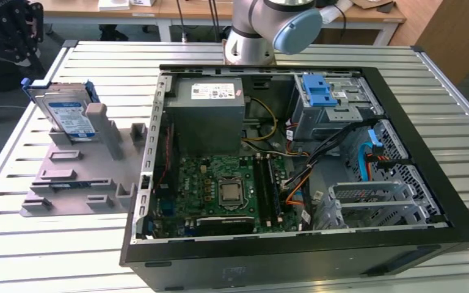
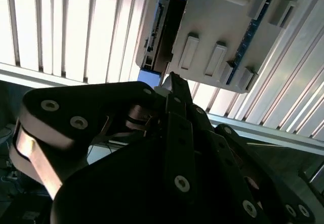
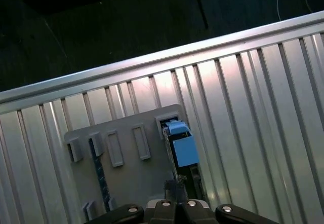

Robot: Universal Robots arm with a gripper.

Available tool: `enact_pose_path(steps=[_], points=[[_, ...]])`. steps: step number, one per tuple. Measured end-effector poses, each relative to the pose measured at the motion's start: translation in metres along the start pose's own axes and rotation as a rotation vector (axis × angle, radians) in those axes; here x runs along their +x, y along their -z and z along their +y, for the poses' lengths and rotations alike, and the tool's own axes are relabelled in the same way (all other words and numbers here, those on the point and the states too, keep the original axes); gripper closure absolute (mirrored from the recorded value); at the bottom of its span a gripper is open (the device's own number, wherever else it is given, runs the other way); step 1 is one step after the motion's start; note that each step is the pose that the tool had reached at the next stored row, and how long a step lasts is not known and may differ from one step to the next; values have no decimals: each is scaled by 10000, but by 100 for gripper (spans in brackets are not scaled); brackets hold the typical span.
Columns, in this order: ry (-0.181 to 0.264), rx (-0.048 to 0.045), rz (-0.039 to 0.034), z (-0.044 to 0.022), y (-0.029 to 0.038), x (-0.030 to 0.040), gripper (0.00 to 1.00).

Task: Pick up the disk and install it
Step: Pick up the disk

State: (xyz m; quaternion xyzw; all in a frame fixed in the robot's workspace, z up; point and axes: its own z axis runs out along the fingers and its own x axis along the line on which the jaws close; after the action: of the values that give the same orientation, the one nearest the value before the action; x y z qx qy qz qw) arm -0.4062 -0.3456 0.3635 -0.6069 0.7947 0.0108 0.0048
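Below the gripper (image 2: 169, 79), the disk (image 3: 182, 148) is seen standing on edge in a slot of the grey stand (image 3: 126, 173), with its blue rail turned up toward the fingertips. The fingers are drawn together at their tips, and nothing is held between them. The disk is not gripped and is lodged at the end of the stand. Beneath both, a slatted metal table (image 1: 39, 256) is spread. An open computer case (image 1: 300, 152) is laid on it, at the exterior view's right of the stand.

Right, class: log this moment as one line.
stage: pre-grasp | disk: upright in grey stand, not held | gripper: nearest the disk | computer case: open
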Motion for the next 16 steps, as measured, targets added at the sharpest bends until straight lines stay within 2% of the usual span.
enact_pose_path(steps=[1,2,3,4,5,6,7,8,10,12,13,16], points=[[0,0,1,6,-1,-20,89],[0,1,1,11,-3,-32,83],[0,2,-1,20,-6,-35,83],[2,-1,2,44,-15,-36,71],[26,-1,2,57,-24,-33,71],[91,1,0,61,-36,-31,65],[230,-3,3,62,-46,-31,59],[408,-8,6,62,-54,-30,59],[778,-16,10,62,-74,-30,47],[1132,-24,14,62,-97,-30,47],[1273,-27,16,63,-108,-29,41],[1335,-27,20,117,-144,-14,41]])
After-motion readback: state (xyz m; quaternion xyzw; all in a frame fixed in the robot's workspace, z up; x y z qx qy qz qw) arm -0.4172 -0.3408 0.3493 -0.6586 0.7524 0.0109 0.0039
